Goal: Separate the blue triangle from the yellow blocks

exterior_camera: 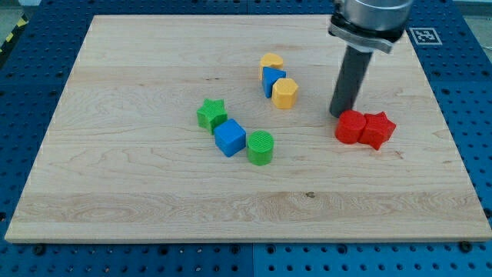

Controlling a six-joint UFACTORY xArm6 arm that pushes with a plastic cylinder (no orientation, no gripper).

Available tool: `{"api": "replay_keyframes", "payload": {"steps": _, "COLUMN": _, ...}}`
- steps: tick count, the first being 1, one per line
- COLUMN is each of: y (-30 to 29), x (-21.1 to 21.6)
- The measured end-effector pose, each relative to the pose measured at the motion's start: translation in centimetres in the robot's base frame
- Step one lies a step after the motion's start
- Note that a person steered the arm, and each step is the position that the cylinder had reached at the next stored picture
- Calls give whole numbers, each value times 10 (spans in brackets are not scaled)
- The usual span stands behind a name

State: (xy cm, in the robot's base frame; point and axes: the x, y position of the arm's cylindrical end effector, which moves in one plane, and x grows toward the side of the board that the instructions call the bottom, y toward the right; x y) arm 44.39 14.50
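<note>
The blue triangle (271, 80) sits wedged between two yellow blocks: a yellow heart-like block (270, 61) just above it and a yellow hexagonal block (285, 93) at its lower right, both touching it. My tip (339, 115) rests on the board to the right of this cluster, about a block's width from the yellow hexagonal block, and right beside the upper left of a red block (352, 127).
A red star (377, 129) touches the red block on its right. A green star (211, 114), a blue cube (230, 138) and a green cylinder (260, 148) form a diagonal chain at the board's middle. The wooden board (115, 169) lies on a blue perforated table.
</note>
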Motion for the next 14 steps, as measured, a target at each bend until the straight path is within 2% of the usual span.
{"api": "replay_keyframes", "payload": {"steps": 2, "y": 1, "x": 5}}
{"api": "replay_keyframes", "payload": {"steps": 3, "y": -29, "x": -6}}
{"api": "replay_keyframes", "payload": {"steps": 8, "y": -26, "x": -17}}
{"api": "replay_keyframes", "payload": {"steps": 10, "y": -42, "x": -113}}
{"api": "replay_keyframes", "payload": {"steps": 11, "y": -91, "x": -120}}
{"api": "replay_keyframes", "payload": {"steps": 12, "y": -93, "x": -97}}
{"api": "replay_keyframes", "payload": {"steps": 13, "y": -73, "x": -91}}
{"api": "replay_keyframes", "payload": {"steps": 14, "y": -55, "x": -66}}
